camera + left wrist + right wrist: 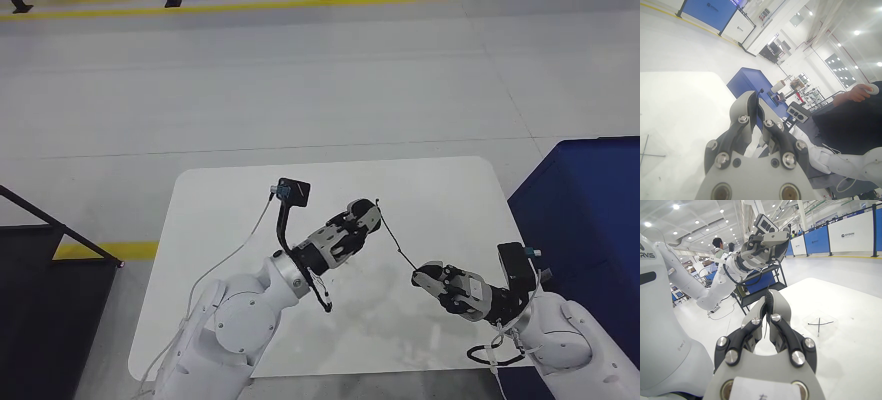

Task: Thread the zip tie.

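Note:
Two thin black zip ties (395, 238), meeting at the head of one, span the air above the white table (230, 210) between my two grippers. My left gripper (372, 212) is shut on the upper tie, and the small head (761, 91) pokes out past the fingertips of this gripper (755, 98). My right gripper (420, 273) sits lower and to the right, shut on the other tie. In the right wrist view the lower strap (769, 285) rises from my right gripper (769, 294) toward the left gripper (781, 247), and a short tail (765, 330) hangs between the fingers.
Two spare zip ties (819, 324) lie crossed on a clear sheet on the table, also visible as spare zip ties (645, 151) from the left wrist. A blue cabinet (585, 220) stands off the table's right edge, a black rack (40, 300) off its left.

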`<state>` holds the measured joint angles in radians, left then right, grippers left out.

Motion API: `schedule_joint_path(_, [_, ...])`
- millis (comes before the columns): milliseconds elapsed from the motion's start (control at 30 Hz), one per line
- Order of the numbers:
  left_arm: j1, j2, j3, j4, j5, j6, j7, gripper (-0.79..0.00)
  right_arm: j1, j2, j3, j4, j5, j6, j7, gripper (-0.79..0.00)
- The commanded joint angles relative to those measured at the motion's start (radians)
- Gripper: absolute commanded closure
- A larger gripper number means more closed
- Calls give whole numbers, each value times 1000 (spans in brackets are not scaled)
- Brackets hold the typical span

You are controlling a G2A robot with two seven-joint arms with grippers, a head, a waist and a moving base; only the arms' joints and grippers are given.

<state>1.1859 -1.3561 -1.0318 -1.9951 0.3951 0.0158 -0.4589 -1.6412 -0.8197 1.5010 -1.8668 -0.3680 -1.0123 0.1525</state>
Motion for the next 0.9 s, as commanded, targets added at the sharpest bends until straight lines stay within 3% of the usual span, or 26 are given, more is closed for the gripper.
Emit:
schedule_joint_path(0, [1,0,2,3,9,3,-1,0,0,0,0,0,0,0,0,0])
schedule_joint_path(867, [27,4,-15,-59,67,-18,51,0,0,0,0,0,0,0,0,0])
